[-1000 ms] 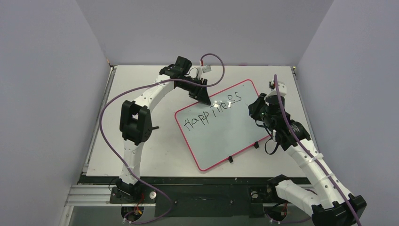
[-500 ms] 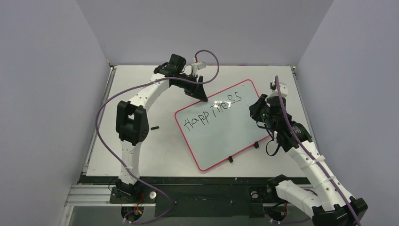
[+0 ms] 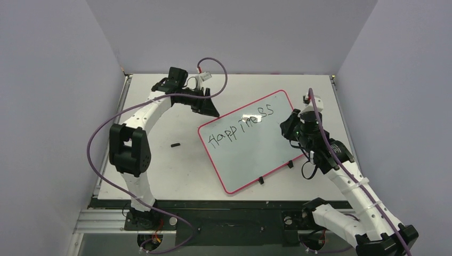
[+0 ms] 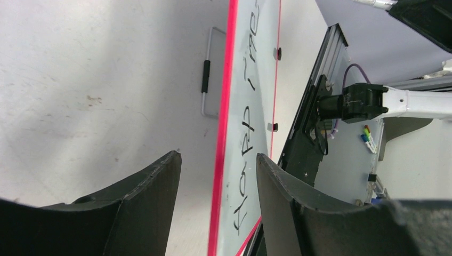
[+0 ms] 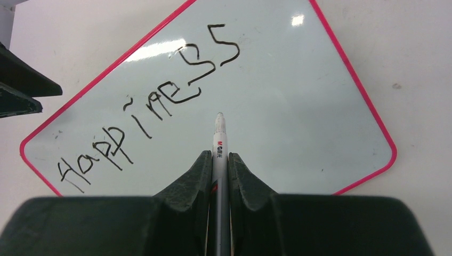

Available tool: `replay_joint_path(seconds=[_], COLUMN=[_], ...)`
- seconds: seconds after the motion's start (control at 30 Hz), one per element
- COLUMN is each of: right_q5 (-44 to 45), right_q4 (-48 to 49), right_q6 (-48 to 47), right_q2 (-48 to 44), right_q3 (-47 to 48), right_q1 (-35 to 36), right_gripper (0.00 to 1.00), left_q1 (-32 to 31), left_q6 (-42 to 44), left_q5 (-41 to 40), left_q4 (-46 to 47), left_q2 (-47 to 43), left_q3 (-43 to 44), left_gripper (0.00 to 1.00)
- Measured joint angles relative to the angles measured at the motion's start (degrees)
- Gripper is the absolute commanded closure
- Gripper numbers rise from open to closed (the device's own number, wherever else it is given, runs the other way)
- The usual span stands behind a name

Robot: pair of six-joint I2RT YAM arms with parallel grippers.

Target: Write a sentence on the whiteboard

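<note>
Clamped tight on a marker [image 5: 220,141], the right jaws aim its white tip out over the whiteboard [image 3: 250,152], just below the black lettering [image 3: 240,124]; the tip is held well above the surface. The left jaws stand wide apart and hold nothing. They hang above the table [image 3: 160,176] just off the board's far left corner, at the end of the left arm [image 3: 144,114]. From the left wrist, the two dark fingers [image 4: 144,208] frame the board's thin red rim [image 4: 226,106] and part of the writing. The whiteboard lies flat but turned askew, right of the table's middle and between the two arms. One corner reaches toward the far edge, and two small black tabs [image 3: 261,181] sit on the side nearest the arm bases. The lettering runs in a single slanted line along the board's far side and reads "Happiness". The rest of the white surface is bare. The right arm [image 3: 341,176] leans in over the board's right edge. A small black piece [image 3: 174,144] lies on the table left of the board, apart from it. A wire loop with a black sleeve [image 4: 207,80] shows just beside the rim in the left wrist view.
</note>
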Motion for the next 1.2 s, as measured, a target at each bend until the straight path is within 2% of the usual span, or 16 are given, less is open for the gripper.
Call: replay_joint_path(seconds=[0.1, 0.2, 0.6, 1.03, 1.2], right_q5=[-0.5, -1.1, 0.3, 4.6, 6.1], right_q4=[-0.2, -0.4, -0.3, 4.7, 6.5], right_q6=[-0.3, -0.9, -2.1, -5.6, -5.8], right_q2=[0.0, 0.0, 2.9, 12.1, 15.1], right_q3=[0.1, 0.3, 0.7, 0.7, 0.6], right_q1=[3.3, 7.6, 20.6, 35.4, 38.8], right_gripper=[1.0, 1.0, 1.0, 1.0, 1.0], left_q1=[-0.3, -0.6, -3.0, -3.9, -4.0], left_q6=[-2.6, -4.3, -5.5, -5.6, -5.6], left_q5=[0.6, 0.9, 0.8, 1.4, 1.3], left_q4=[4.3, 6.8, 10.4, 10.0, 9.9], left_q2=[-4.6, -6.1, -6.3, -6.3, -6.6], left_q3=[-8.6, -12.0, -14.4, -14.9, -14.9], left_gripper=[0.54, 0.58, 0.66, 0.97, 1.0])
